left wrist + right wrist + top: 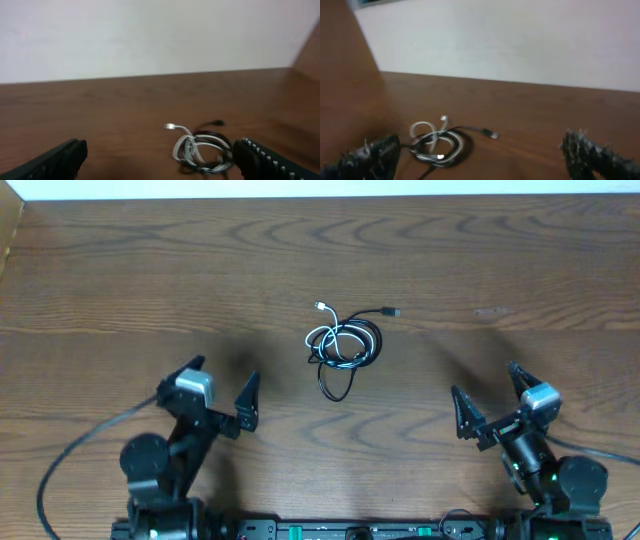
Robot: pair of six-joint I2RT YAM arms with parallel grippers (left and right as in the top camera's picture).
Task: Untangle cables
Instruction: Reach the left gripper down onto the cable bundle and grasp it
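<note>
Both arms are moving at the bottom of the overhead frame. Left gripper has its jaws spread wide with nothing between them. Right gripper is the same, spread and empty. Neither touches anything.

The cables lie in one small coiled bundle at frame centre on the bare table, up-frame of both grippers and between them. It is well apart from each. The left looks marginally nearer, but it's close to even, so I wouldn't pick an arm on that.

Layout of the bundle:
- The white cable loops on the left side, and its plug sticks out at the upper left.
- The black cable rings the right side, with its plug trailing to the upper right. One black loop hangs down-frame toward the robot.
- The long axis runs roughly bottom-to-top of the frame, and the two plug ends fan apart at the far end.

Both wrist views agree: the bundle sits ahead, low in frame, between the open fingers (blurry, so I can't tell which strand crosses over which).

My read is that nothing has been separated yet. The free plug ends already point to opposite sides, so white is the natural grab for the left arm and black for the right, pulling outward. Thin cable lying flat on wood will need a low, precise pinch.

Beyond the bundle there is only bare wood, then a pale wall.
</note>
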